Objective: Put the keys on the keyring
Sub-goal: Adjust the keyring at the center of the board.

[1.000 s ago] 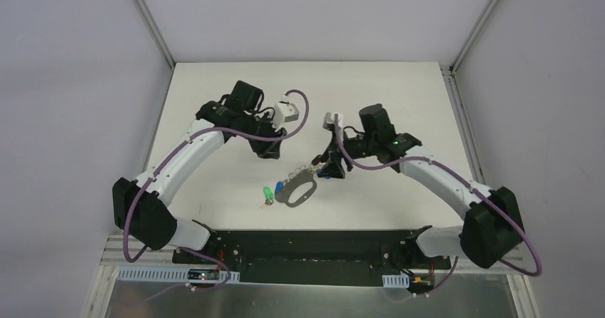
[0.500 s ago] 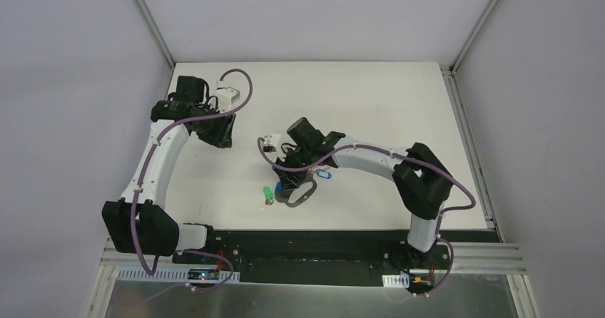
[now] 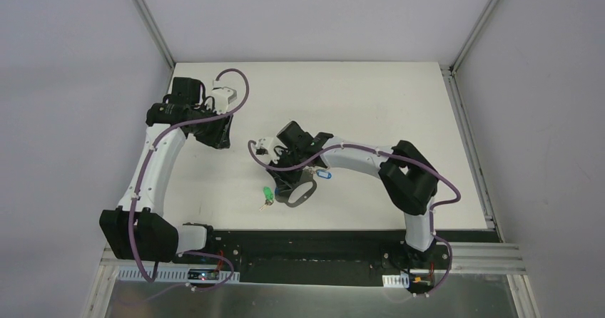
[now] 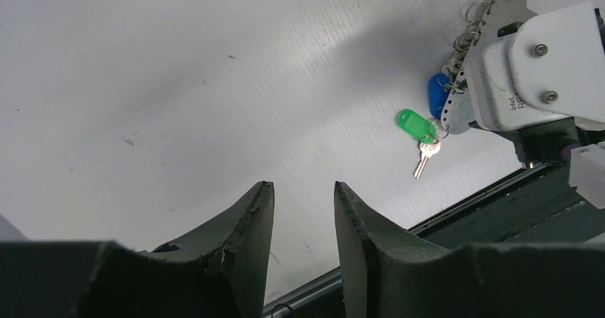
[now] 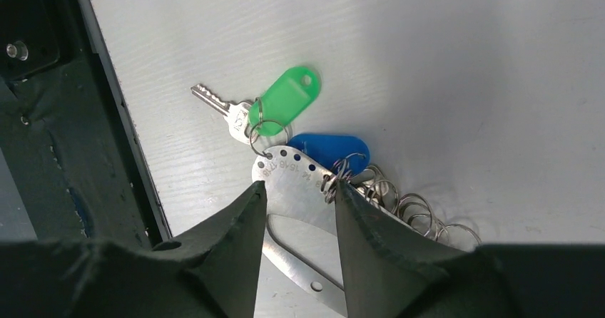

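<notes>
Keyring (image 5: 289,179) under right hand (image 5: 298,188), keys (image 5: 285,105) beside

Overhead plus two close wrist views

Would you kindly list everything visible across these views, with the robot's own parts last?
green key: one, green head with silver blade, on the table beside the keyring's end
blue key tags: two, blue, one tucked against the keyring next to the green key, the other on the keyring's far side; blades hidden
keyring: one, pale grey metal loop with numbered holes, flat on the table near the front edge
small metal rings: a row, silver, along one side of the keyring
table: one, white
black rail: one, along the table's near edge
arms: two, white and black with purple cables, left and right
left tool: open, over bare table
right tool: astride the keyring, grip unclear
</notes>
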